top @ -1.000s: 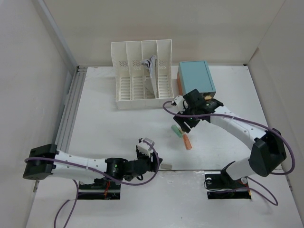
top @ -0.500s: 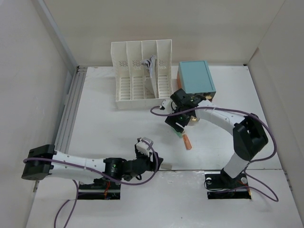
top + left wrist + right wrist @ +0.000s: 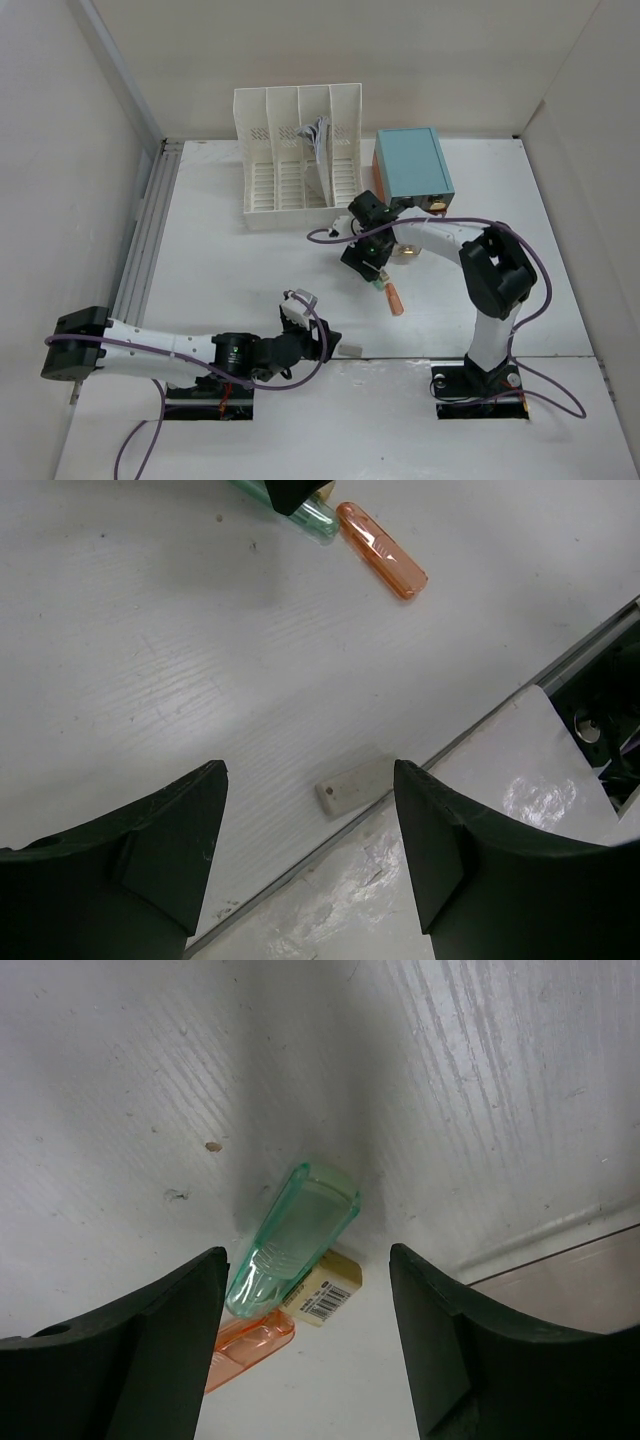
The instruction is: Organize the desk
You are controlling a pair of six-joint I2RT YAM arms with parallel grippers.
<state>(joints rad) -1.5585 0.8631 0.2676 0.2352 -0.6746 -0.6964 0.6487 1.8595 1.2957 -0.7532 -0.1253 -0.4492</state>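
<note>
Two spread fingers of our right gripper (image 3: 307, 1260) straddled a translucent green plastic case (image 3: 295, 1235) on the large matte white desk (image 3: 230, 270), which filled the top view beneath both arms. A translucent orange plastic case (image 3: 250, 1345) at seven o'clock and a yellowish barcoded block (image 3: 322, 1288) at five crowded it, so we judged closing might snag them. Our left gripper (image 3: 310, 770), equally spread, hung over a small whitish rectangular block (image 3: 352, 785).

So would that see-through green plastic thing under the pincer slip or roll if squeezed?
Likely stiff and light: the green plastic piece looks hollow and thin-walled. Its glossy, rounded sides could slip or roll. The yellowish eraser right beside it might get nudged too.
</note>
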